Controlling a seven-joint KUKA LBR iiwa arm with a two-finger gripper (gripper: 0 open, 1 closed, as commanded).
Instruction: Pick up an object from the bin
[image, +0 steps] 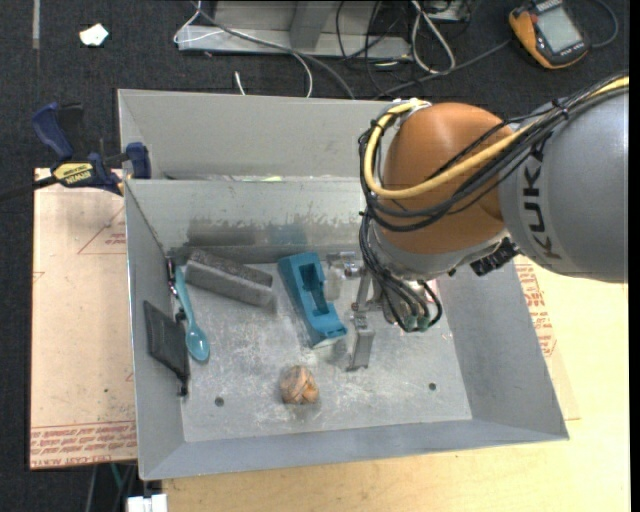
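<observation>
Gripper (352, 350) hangs just beside blue block (312, 292); its aperture cannot be told. Off-centre closure may push block aside.

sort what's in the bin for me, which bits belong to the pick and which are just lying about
In the job: gripper; blue block, closest beside it, so the likely pick; bin.
Lying about: grey bar, blue spoon, black flat piece, brown lump.
</observation>
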